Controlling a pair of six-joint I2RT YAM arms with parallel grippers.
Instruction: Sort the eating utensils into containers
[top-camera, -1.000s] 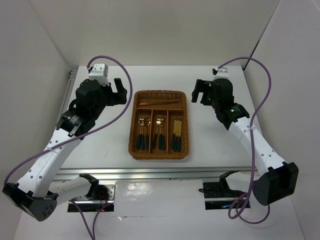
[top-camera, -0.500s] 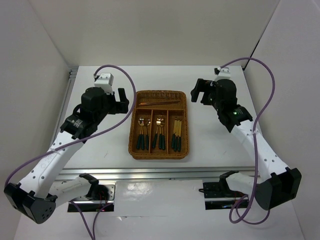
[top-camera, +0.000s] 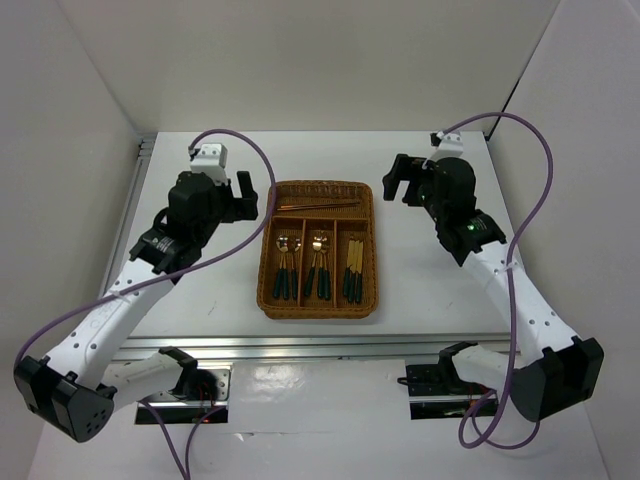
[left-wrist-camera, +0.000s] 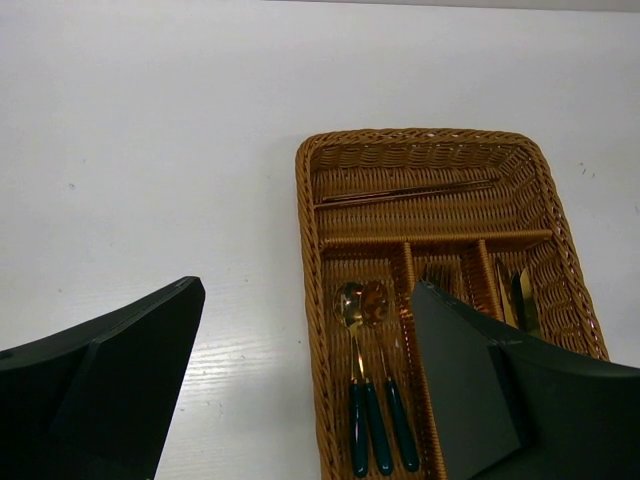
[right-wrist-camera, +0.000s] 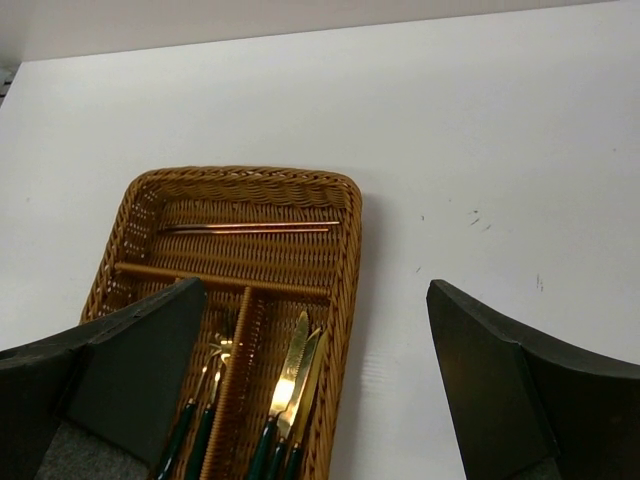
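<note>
- Top external view shows you the woven tray (top-camera: 319, 311) on the white table (top-camera: 420, 290). It has one crosswise slot at its far end and three long slots on the near side of that slot.
- Two thin chopsticks (top-camera: 318, 205) lie side by side in the crosswise slot of the tray.
- Spoons (top-camera: 286, 262) lie in the left long slot, forks (top-camera: 319, 262) in the middle one and knives (top-camera: 353, 270) in the right one. All gold heads point toward the crosswise slot, and the dark handles point toward the near end of the tray.
- Your left gripper (top-camera: 240, 190) is beside the far left corner of the tray and does not touch it. On its wrist camera the two fingers (left-wrist-camera: 110, 380) stand wide apart, with nothing between them.
- Your right gripper (top-camera: 400, 185) is beside the far right corner of the tray, also apart from it. Its fingers (right-wrist-camera: 520, 390) are spread wide too, and they hold nothing.
</note>
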